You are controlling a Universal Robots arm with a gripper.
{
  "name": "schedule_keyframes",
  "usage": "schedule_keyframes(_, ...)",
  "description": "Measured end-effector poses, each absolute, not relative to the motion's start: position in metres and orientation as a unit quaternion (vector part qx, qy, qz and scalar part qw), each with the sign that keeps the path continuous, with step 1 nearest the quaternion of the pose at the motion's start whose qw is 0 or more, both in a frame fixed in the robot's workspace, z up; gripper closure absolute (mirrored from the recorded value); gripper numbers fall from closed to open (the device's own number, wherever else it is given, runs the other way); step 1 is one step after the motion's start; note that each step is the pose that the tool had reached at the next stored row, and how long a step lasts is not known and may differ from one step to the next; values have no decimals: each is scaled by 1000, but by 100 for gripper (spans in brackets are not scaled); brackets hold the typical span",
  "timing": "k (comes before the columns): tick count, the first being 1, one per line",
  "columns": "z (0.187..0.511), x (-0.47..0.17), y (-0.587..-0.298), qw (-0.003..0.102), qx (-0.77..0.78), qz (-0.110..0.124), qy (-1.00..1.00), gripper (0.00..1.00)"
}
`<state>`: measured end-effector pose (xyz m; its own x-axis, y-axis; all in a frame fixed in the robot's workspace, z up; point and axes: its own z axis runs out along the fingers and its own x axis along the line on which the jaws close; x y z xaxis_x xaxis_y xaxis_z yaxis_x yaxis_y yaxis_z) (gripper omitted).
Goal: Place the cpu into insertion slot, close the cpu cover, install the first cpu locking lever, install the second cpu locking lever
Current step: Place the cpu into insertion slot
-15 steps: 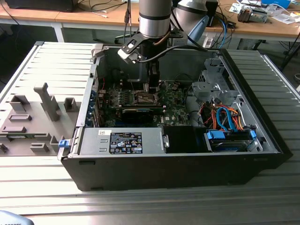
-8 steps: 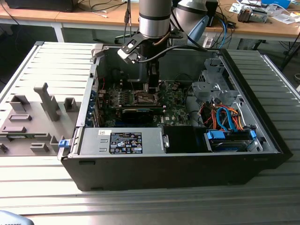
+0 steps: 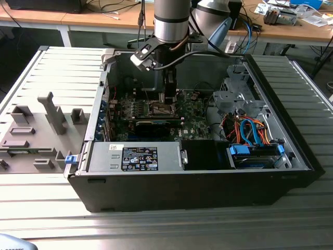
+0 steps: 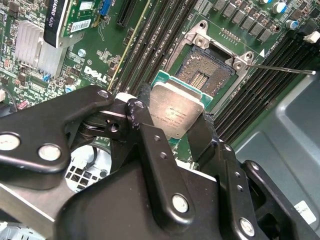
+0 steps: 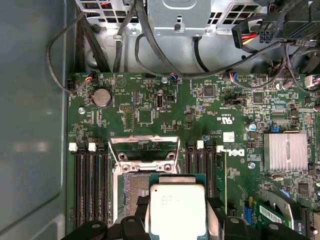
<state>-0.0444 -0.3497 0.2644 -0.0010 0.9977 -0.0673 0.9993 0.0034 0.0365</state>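
1. One robot arm (image 3: 170,21) reaches down into an open computer case (image 3: 208,192), its tool (image 3: 169,98) low over the green motherboard (image 3: 197,122). Taking the insertion slot (image 3: 161,109) as centre in the exterior view, a labelled power supply (image 3: 136,158) lies at 6 o'clock. A grey drive cage (image 3: 234,96) with orange and blue cables (image 3: 250,133) lies at 3 o'clock.
2. Long black memory slots (image 5: 90,190) flank the insertion slot on both sides. Black cables (image 5: 150,50) loop past the board's edge, and a ribbed heat sink (image 5: 285,152) and a coin battery (image 5: 102,97) sit on the board.
3. Under the case lies a ribbed metal counter (image 3: 156,229). At 9 o'clock of the case stands a grey fixture block (image 3: 36,130), and at 12 o'clock wooden desks (image 3: 104,18) strewn with wires.
4. Pale silver on top with a green rim, the cpu (image 4: 175,112) is pinched between the tool's black fingers (image 4: 202,137), one on each of two opposite edges. It overlaps one side of the insertion slot in both wrist views and is not seated. The slot's dark contact field lies bare, the cpu cover (image 5: 144,147) stands swung up off it, and a thin metal lever (image 4: 280,68) juts out beside it.
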Motion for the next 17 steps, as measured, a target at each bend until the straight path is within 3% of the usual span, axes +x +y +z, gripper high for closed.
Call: schedule_keyframes(17, 260, -45, -350, 37, 706, -11, 707, 46)
